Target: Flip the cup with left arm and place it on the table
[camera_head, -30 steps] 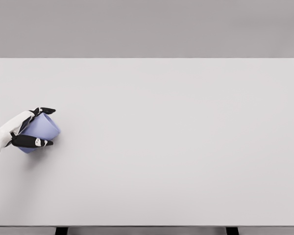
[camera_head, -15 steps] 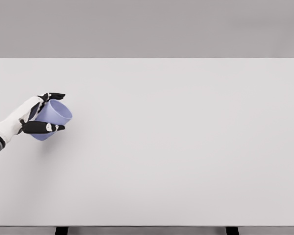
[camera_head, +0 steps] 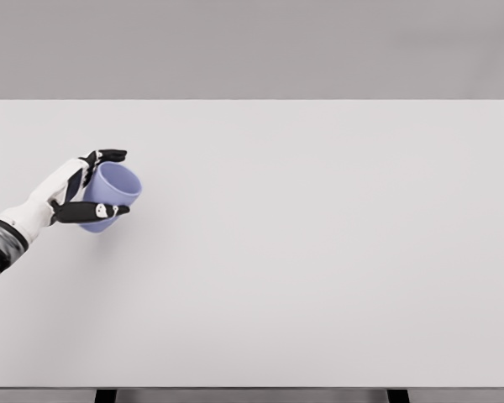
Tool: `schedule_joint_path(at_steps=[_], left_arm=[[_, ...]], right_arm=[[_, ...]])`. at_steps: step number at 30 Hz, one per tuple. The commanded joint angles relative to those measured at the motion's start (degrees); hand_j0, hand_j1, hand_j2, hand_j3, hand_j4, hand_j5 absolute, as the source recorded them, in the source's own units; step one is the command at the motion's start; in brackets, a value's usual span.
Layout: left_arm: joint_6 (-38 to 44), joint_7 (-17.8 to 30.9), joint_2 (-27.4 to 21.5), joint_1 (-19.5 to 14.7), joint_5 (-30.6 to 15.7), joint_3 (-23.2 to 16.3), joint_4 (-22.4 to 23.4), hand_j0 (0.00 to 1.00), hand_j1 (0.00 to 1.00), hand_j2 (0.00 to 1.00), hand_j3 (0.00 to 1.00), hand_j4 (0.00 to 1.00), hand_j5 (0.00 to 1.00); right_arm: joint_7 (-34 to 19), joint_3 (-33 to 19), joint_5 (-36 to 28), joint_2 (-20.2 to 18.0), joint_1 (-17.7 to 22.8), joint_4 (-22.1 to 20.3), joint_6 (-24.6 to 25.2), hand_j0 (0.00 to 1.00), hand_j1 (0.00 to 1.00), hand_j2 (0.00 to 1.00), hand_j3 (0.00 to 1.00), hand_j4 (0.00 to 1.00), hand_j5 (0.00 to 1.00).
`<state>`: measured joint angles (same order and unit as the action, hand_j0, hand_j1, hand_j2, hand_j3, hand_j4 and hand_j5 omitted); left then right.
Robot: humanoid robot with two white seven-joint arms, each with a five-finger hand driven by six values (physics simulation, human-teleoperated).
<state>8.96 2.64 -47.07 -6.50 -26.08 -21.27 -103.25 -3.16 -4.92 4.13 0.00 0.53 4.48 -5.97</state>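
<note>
My left hand (camera_head: 84, 191) grips the lilac cup (camera_head: 109, 197), fingers wrapped round; mouth tilted up-right; above tabletop (camera_head: 319, 252).

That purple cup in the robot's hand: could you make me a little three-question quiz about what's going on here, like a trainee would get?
1. True or false: the cup stands upright on the table.
2. Which hand holds the cup? A) left B) right C) neither
3. Fill in: the cup's open mouth faces up and toward the picture's ____.

Key
1. False. The left hand holds it tilted, with dark fingers wrapped around its sides.
2. A. Its arm enters from the picture's left; no right arm shows.
3. Right. The rim and inside are visible on that side.
</note>
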Motion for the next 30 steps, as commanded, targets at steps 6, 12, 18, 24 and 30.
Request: schedule_joint_path(at_steps=[6, 12, 18, 24, 30], left_arm=[[-1.0, 0.0, 0.9, 0.6, 0.0, 1.4, 0.0, 0.85, 0.85, 0.85, 0.85, 0.85, 0.85], [-2.1, 0.0, 1.2, 1.1, 0.0, 2.3, 0.0, 0.85, 0.85, 0.85, 0.85, 0.85, 0.85], [-2.1, 0.0, 1.5, 1.3, 0.0, 2.5, 0.0, 0.87, 0.87, 0.87, 0.87, 0.87, 0.87], [-2.1, 0.0, 1.5, 2.3, 0.0, 2.7, 0.0, 0.87, 0.87, 0.87, 0.87, 0.87, 0.87], [-2.1, 0.1, 1.1, 5.0, 0.0, 5.4, 0.0, 0.93, 0.93, 0.93, 0.93, 0.93, 0.93]], right_arm=[[0.0, 0.0, 0.0, 0.0, 0.0, 0.0, 0.0, 1.0, 1.0, 1.0, 1.0, 1.0, 1.0], [0.0, 0.0, 0.0, 0.0, 0.0, 0.0, 0.0, 1.0, 1.0, 1.0, 1.0, 1.0, 1.0], [0.0, 0.0, 0.0, 0.0, 0.0, 0.0, 0.0, 1.0, 1.0, 1.0, 1.0, 1.0, 1.0], [0.0, 0.0, 0.0, 0.0, 0.0, 0.0, 0.0, 1.0, 1.0, 1.0, 1.0, 1.0, 1.0], [0.0, 0.0, 0.0, 0.0, 0.0, 0.0, 0.0, 1.0, 1.0, 1.0, 1.0, 1.0, 1.0]])
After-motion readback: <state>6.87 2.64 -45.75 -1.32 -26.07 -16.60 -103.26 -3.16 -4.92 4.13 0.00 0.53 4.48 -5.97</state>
